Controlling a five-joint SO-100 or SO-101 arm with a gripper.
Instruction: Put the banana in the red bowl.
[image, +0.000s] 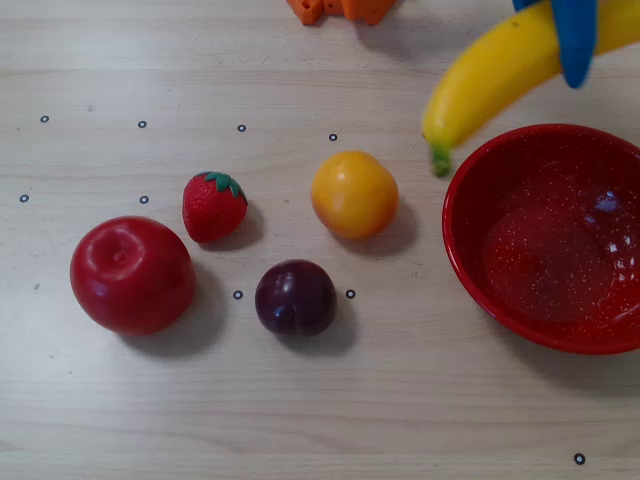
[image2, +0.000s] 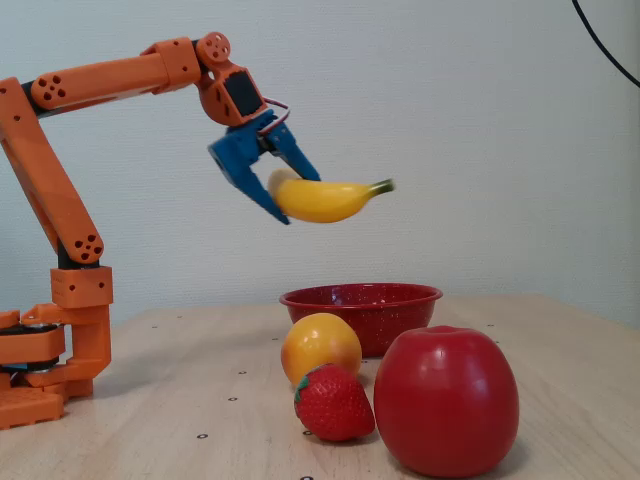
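We see the gripper (image2: 290, 190) clamped on the banana (image2: 325, 199), held high in the air, clear of the table (image2: 200, 400). In the fixed view the blue fingers (image2: 245, 175) pinch the blunt end of the banana and the green stem tip points right, roughly over the near rim of the bowl (image2: 360, 298), well above it. In the overhead view the banana (image: 500, 75) runs diagonally from the top right corner down-left, one blue finger (image: 575, 40) crossing it, stem tip just beside the bowl's (image: 470, 270) upper left rim; we can't tell from this view alone how high it sits. The bowl sits at the right edge of the table, nothing inside it. On the table, middle area: orange fruit (image: 354, 193) left of the bowl, near but apart; strawberry (image: 213, 206) further left; plum (image: 295, 297) toward the bottom edge of the view between those two; apple (image: 132, 274) nearest the left edge, just beside the strawberry. All four are apart from each other. The orange arm (image2: 110, 75) reaches from its base (image2: 50, 370) at the left of the fixed view; a bit of orange arm shows at the overhead view's top edge (image: 335, 10).
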